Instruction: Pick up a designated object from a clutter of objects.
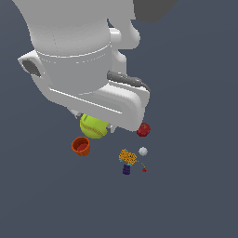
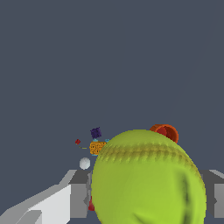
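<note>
The yellow-green ball (image 1: 94,126) with a pale seam sits right under the big white hand of the arm. In the wrist view the ball (image 2: 146,179) fills the space between the two grey fingers (image 2: 78,199). My gripper (image 2: 148,203) is shut on it. The rest of the clutter lies on the dark floor beyond the ball. It includes an orange-red cup (image 1: 81,146), a red apple (image 1: 143,129), a white ball (image 1: 143,151), an orange patterned box (image 1: 128,157), a dark purple block (image 1: 126,169) and a tiny red piece (image 1: 144,170). The yellow cup is out of view.
In the wrist view the orange-red cup (image 2: 165,132) peeks over the ball. The white ball (image 2: 85,163), the orange box (image 2: 97,148), the purple block (image 2: 96,132) and the red piece (image 2: 77,141) lie beside it. The arm's white body (image 1: 79,51) hides the upper part of the exterior view.
</note>
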Controlling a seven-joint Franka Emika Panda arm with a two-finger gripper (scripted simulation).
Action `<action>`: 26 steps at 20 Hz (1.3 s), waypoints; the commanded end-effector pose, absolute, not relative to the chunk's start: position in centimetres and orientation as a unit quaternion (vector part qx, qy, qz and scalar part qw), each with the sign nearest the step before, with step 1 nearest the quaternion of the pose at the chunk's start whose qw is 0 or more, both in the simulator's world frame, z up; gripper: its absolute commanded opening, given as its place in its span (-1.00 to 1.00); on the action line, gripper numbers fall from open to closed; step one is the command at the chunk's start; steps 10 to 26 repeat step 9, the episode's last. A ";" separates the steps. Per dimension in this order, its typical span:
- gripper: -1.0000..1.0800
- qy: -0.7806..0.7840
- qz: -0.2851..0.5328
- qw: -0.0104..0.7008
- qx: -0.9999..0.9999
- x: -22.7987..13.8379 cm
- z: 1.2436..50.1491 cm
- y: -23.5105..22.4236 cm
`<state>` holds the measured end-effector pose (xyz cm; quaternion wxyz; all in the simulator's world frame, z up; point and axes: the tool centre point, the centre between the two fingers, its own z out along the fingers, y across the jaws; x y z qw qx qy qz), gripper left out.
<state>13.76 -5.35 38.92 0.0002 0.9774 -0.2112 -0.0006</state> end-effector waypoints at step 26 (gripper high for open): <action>-1.00 -0.211 0.000 0.000 0.977 14.3 40.3 -5.3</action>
